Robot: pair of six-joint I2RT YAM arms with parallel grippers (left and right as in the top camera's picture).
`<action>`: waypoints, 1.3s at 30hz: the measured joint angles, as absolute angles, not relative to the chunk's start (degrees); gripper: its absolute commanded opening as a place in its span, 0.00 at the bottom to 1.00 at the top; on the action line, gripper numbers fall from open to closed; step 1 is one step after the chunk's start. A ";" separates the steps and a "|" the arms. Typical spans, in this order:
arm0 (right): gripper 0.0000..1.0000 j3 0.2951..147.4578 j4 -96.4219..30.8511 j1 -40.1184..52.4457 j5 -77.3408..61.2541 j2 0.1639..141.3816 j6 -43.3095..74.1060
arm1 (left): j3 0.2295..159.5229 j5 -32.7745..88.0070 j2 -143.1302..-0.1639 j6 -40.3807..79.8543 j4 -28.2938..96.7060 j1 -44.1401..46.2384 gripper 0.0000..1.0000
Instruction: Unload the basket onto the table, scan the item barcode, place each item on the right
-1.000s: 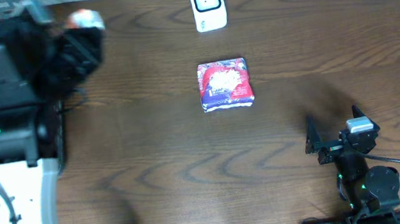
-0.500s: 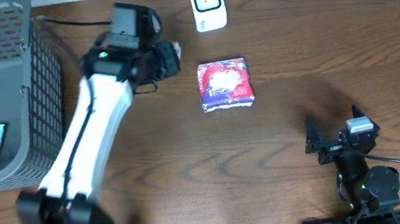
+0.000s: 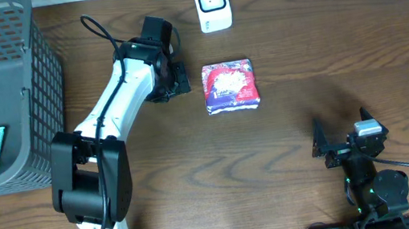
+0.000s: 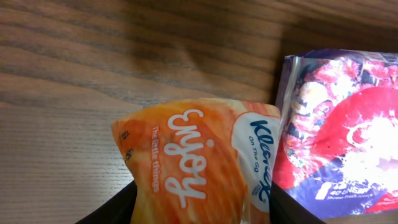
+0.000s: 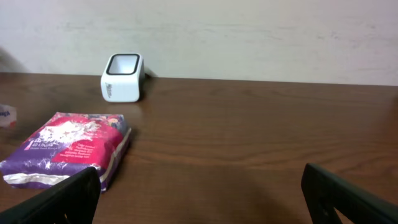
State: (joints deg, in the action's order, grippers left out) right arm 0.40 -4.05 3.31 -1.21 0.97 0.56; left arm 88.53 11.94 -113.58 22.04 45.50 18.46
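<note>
**Now low at the table: L arm bringing a tissue pack in beside the purple pack**

Closest in, the L gripper is sitting w/ the orange Kleenex pack btwn its fingers. Both dark fingers are touching the pack's edges, but whether they're clamping or letting go can't be told. The pack is lying printed face up, low over the wooden table, w/ its right edge just beside the purple pack. No barcode is showing in any view. The scanner is standing further back, near the far edge. The basket w/ a few snacks is sitting at far left. The R gripper is resting w/ jaws spread wide and nothing in them.

To do this step well, the arm prob. needs a firm hold, w/ fingers staying off the code. The barcode side should be turning toward the scanner's window, and the pack should be keeping clear of the purple pack.

Vs. a sec ago, the L arm is no longer looming over the basket. Half a sec ago the gripper was sitting further back, w/ the pack's pale end peeking out. Now it's closer to the purple pack. Scanner, purple pack and R arm are staying put.
</note>
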 measured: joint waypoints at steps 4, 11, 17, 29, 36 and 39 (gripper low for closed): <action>0.99 0.40 -4.08 3.31 -1.21 0.97 0.56 | 88.53 15.18 -113.58 22.13 45.91 18.46 0.58; 0.99 0.40 -4.05 3.31 -1.21 0.97 0.56 | 88.53 21.61 -113.56 22.20 45.89 18.55 0.87; 0.99 0.40 -4.08 3.31 -1.21 0.97 0.56 | 88.79 22.98 -113.45 20.71 46.06 18.55 0.98; 0.99 0.40 -4.08 3.31 -1.21 0.97 0.56 | 91.35 18.92 -98.00 19.62 45.98 17.34 0.98; 0.99 0.40 -4.05 3.31 -1.21 0.97 0.56 | 92.73 16.71 -86.65 19.44 47.48 17.04 0.98; 0.99 0.40 -4.08 3.31 -1.21 0.97 0.56 | 92.77 16.34 -85.67 19.44 51.37 17.04 0.98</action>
